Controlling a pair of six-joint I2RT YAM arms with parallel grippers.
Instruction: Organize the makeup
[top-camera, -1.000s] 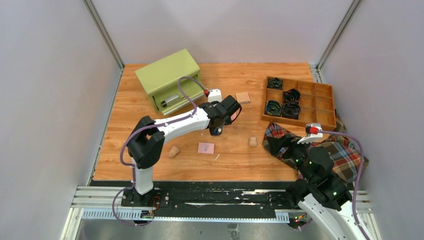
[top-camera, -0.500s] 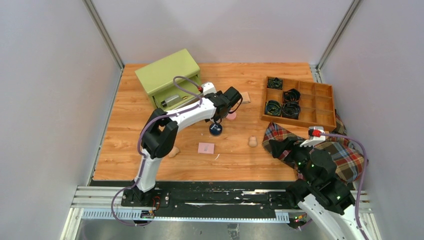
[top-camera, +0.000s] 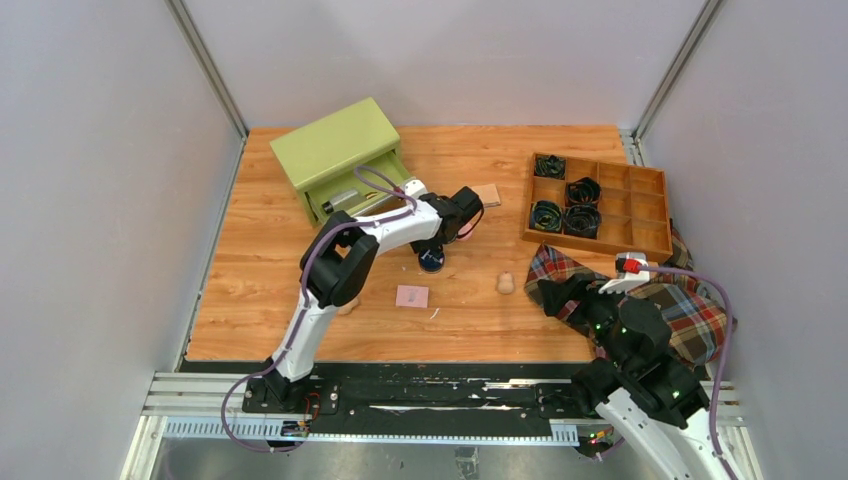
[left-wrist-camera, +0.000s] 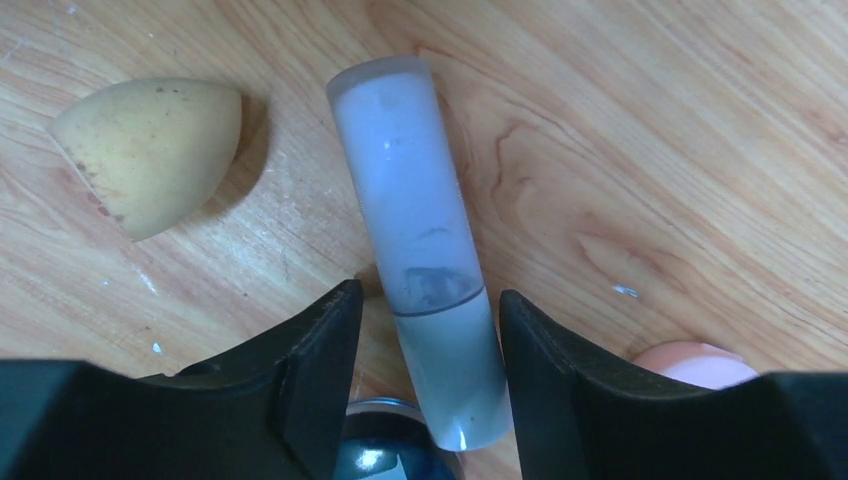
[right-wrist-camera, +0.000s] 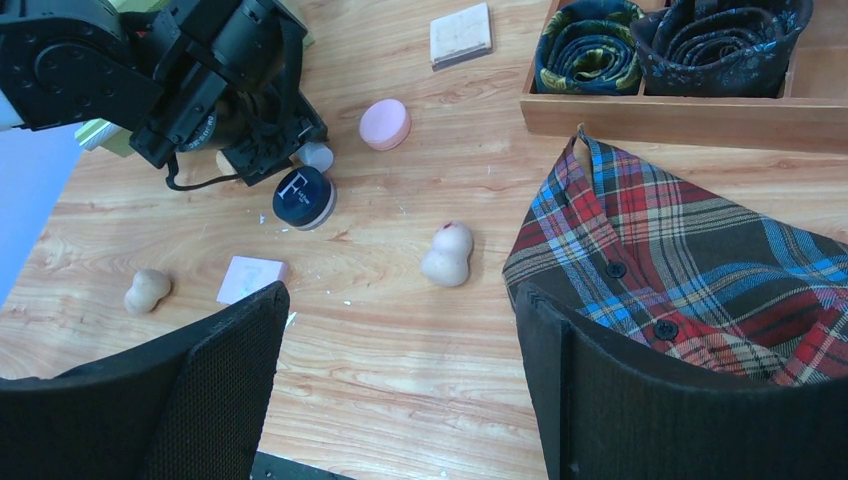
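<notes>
lies between spread left fingers (left-wrist-camera: 315, 360), unpinched: white tube (left-wrist-camera: 425, 250), likely light, stiff, slick, apt to roll. best taken mid-body. holds nothing in spread right fingers (right-wrist-camera: 225, 380).

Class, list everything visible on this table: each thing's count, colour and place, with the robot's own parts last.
white tube: one, white, lying mid-table
sponges: three, tan, one beside the tube, two nearer the front
round disc: one, pink, close to the tube
round compact: one, navy, next to the tube
square pad: one, pink, front centre
drawer box: one, green, back left, drawer open
wooden tray: one, brown, back right
coiled bands: four, black, in the tray
tan square: one, tan, near the tray
plaid cloth: one, red and blue, front right
left gripper: one, black, open around the tube
right gripper: one, black, open, above the cloth
</notes>
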